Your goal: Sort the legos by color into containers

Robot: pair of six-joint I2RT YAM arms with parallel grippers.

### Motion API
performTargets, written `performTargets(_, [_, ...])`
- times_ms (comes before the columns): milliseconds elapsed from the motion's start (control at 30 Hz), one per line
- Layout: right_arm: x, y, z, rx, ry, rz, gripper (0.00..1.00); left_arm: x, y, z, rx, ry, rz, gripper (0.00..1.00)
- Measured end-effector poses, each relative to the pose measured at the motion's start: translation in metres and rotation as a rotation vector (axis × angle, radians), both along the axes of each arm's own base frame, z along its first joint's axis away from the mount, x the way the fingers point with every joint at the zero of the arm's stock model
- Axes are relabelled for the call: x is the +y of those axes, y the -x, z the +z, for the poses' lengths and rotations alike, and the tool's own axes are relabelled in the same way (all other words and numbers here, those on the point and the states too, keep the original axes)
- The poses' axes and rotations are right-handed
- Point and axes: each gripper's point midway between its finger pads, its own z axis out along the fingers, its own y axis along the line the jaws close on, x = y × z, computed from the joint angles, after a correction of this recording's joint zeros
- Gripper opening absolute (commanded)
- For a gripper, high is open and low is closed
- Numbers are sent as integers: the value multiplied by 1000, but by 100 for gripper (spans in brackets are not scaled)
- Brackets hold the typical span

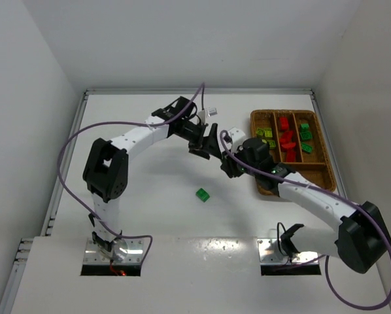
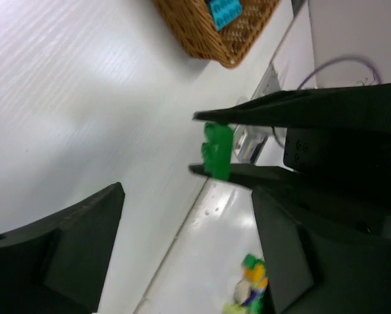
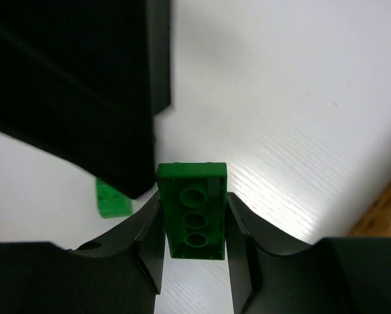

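Observation:
A dark green lego (image 3: 191,219) stands upright with my right gripper (image 3: 192,243) shut on its long sides, hollow underside toward the camera. The left wrist view shows the same green lego (image 2: 216,150) pinched between the right arm's black fingers. My left gripper (image 2: 182,255) stands open just beside it, holding nothing. Both grippers, left (image 1: 208,144) and right (image 1: 228,165), meet mid-table left of the wicker tray (image 1: 255,134). One more green lego (image 1: 203,194) lies loose on the table. The tray's compartments hold yellow-green legos (image 1: 266,136), red legos (image 1: 287,140), green legos (image 1: 305,134) and a cyan lego (image 2: 225,10).
White walls close in the table on the left, back and right. Purple cables (image 1: 71,140) loop off both arms. The left arm's black finger (image 3: 71,85) fills the upper left of the right wrist view, close to the held brick.

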Motion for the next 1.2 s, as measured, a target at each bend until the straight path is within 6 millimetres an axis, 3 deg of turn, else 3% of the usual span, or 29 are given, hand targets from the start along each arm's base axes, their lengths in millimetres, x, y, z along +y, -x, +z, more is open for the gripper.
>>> performTargets(67, [-12,-2,-4,6,17,-58,8,9,-9,-3,6,-20,39,100])
performTargets(233, [-36,-3,-9,17,34,-201,7,27,-26,-12,0,-62,114,100])
performTargets(367, [-76,-18,-7,27,27,-442,7,48,-37,-27,-11,-141,204,100])
performTargets(500, [-147,-48,4,57,-5,-747,7,74,-44,-40,-7,-214,291,100])
performTargets(600, [-213,-71,13,78,-88,-983,5,86,-47,-45,-11,-243,326,100])
performTargets(700, [-282,-83,6,128,-164,-1188,4,92,-45,-46,-17,-259,337,100])
performTargets(767, [-310,-84,-5,172,-168,-1278,4,93,-44,-45,-25,-260,335,100])
performTargets(900, [-334,-102,-21,246,-152,-1350,5,95,-44,-46,-40,-269,332,100])
performTargets(1133, [-367,-122,-34,271,-103,-1445,19,110,-44,-57,-86,-380,355,100])
performTargets(1167, [-370,-122,-36,275,-97,-1456,22,111,-43,-59,-93,-398,355,100])
performTargets(1200, [-375,-123,-38,278,-88,-1471,37,112,-42,-63,-101,-415,352,100])
